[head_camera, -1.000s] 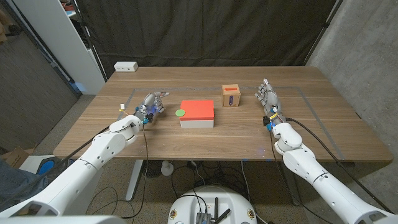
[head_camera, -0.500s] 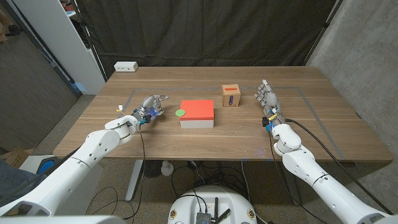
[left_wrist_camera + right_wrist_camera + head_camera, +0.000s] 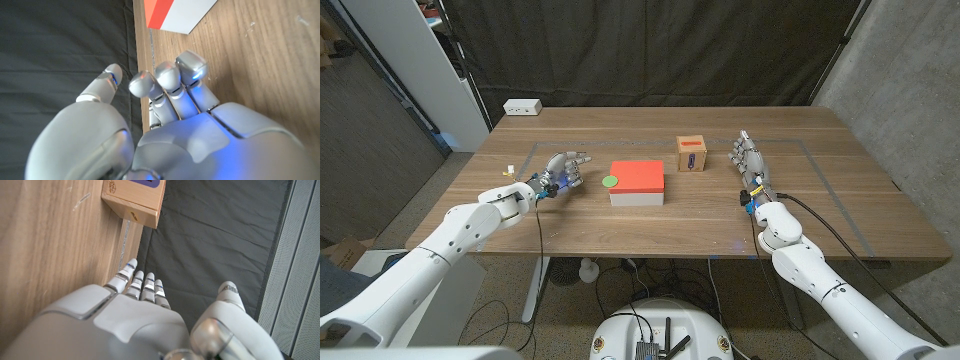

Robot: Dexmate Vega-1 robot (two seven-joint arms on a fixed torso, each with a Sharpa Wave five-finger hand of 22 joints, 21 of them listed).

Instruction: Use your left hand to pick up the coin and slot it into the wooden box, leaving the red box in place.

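Head view: long wooden table (image 3: pixel 650 225), plank grain, dark curtain behind, grey wall on the right, white power strip (image 3: pixel 522 107) at the far left corner. Red box (image 3: pixel 637 182) sits mid-table; green coin (image 3: pixel 610 181) touches its left side. Wooden box (image 3: pixel 692 154) stands just right of it. Left hand (image 3: pixel 560 172) near the coin, fingers apart, holding nothing. Right hand (image 3: pixel 751 160) stands upright, fingers apart, empty. Left wrist view: left hand's fingers (image 3: pixel 167 77) curl slightly above bare wood, a corner of the red box beyond. Right wrist view: wooden box at the table's edge against the curtain.
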